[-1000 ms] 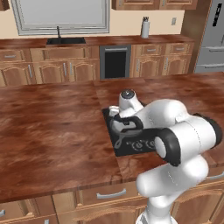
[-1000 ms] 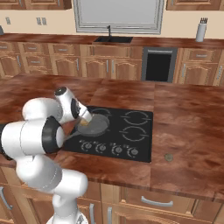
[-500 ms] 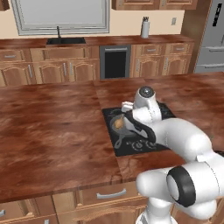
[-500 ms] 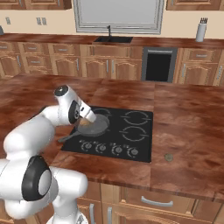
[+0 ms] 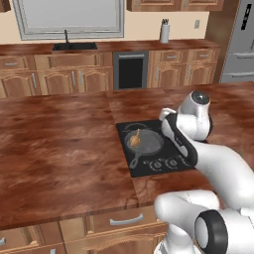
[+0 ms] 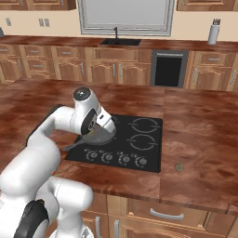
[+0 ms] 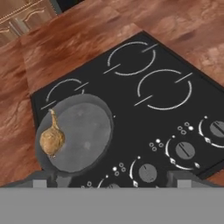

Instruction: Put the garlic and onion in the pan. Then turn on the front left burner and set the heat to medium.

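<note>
The onion (image 7: pixel 52 139) lay inside the pan (image 7: pixel 85 131), tucked against the rim at nine o'clock in the hand view, stem tip pointing to twelve. The pan sat on the black cooktop (image 7: pixel 131 100) set into the wooden island (image 5: pixel 59 149). The end effector (image 7: pixel 109 180) hovered above, jaws wide apart, holding nothing.

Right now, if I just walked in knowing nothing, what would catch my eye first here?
Probably the big white arm bending over the black cooktop set in the wooden island. On the cooktop sits a dark pan with a golden-brown onion lying near its rim. A row of round knobs lines the cooktop's front edge.
</note>
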